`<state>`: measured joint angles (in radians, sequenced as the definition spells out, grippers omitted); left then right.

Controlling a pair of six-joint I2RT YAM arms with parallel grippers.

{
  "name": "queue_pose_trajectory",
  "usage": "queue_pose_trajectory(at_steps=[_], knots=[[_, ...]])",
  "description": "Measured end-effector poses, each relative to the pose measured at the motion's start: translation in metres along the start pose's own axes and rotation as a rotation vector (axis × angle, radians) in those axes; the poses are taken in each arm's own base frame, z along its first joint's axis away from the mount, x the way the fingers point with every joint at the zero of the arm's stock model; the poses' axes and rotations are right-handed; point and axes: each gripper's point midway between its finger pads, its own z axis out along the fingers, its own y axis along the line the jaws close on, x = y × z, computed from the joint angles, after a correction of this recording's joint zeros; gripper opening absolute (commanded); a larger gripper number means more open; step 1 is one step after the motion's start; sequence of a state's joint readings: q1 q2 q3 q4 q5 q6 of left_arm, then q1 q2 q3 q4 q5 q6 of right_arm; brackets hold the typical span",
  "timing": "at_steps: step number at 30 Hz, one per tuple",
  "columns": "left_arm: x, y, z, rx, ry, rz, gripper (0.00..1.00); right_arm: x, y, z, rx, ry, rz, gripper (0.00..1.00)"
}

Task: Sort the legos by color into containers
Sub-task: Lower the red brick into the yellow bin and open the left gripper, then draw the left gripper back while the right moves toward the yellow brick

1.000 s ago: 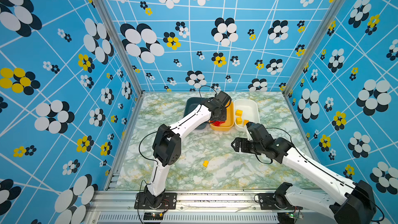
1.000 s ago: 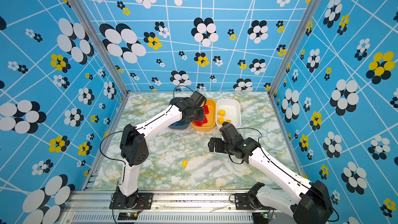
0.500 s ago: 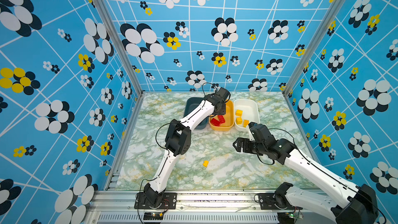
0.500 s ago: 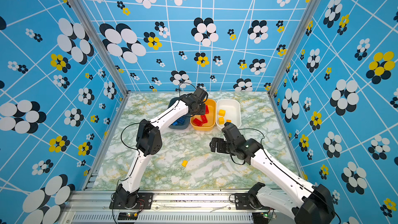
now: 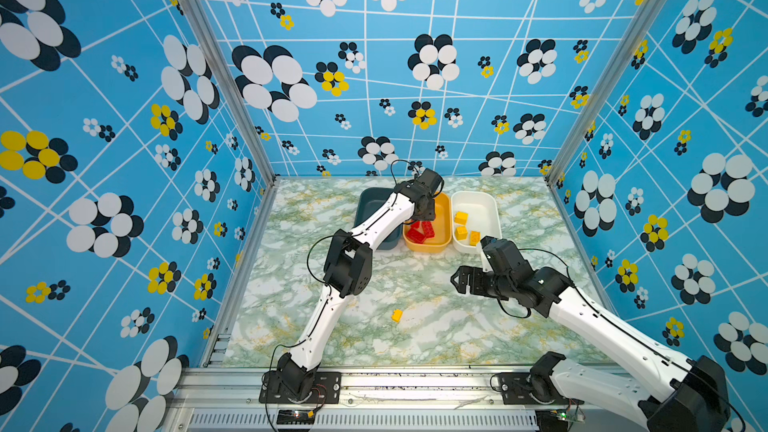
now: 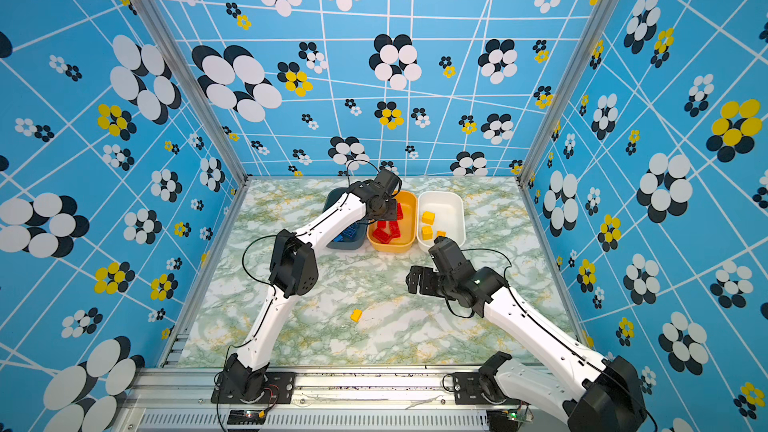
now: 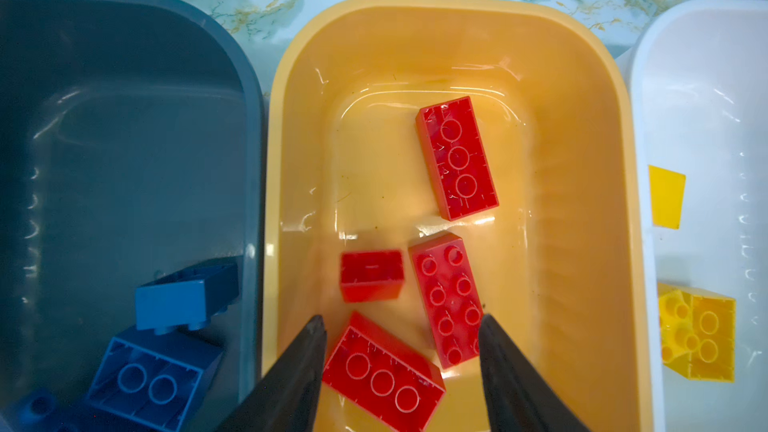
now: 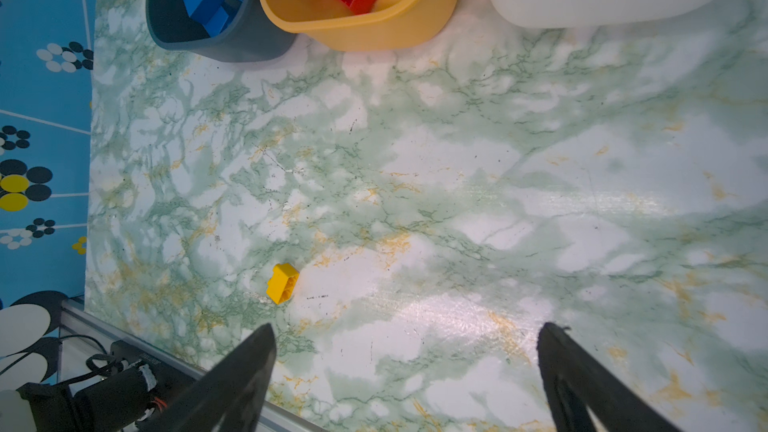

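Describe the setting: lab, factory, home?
Likely a lab test booth: a left arm and right arm bolted to a metal rail, patterned blue walls boxing in a marble-print table, tubs of toy bricks.

Tubs [image 7: 374,139] 3; red bricks [image 7: 457,157] 4; yellow bricks [image 5: 397,315] 4; blue bricks [image 7: 187,299] 3.

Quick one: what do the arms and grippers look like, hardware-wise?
Both alike: left arm and right arm have white link shells, black joint housings and thin black cables looping outside. The left gripper and right gripper are black with tapered fingers.
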<state>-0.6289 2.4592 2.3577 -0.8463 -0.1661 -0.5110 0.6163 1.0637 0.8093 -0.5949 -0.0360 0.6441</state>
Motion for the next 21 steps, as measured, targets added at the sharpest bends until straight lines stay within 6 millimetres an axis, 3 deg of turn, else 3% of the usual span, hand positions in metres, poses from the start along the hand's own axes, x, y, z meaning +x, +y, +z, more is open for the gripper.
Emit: queue_pose_trajectory(at_steps=[13,21], knots=[[0.002,-0.003,0.0,0.023,0.012,-0.002,0.74,0.0,0.0,0.0,0.0,-0.001,0.002,0.99],[0.028,0.004,-0.014,0.056,0.049,-0.004,0.78,0.001,0.0,0.001,-0.002,0.004,0.001,0.99]])
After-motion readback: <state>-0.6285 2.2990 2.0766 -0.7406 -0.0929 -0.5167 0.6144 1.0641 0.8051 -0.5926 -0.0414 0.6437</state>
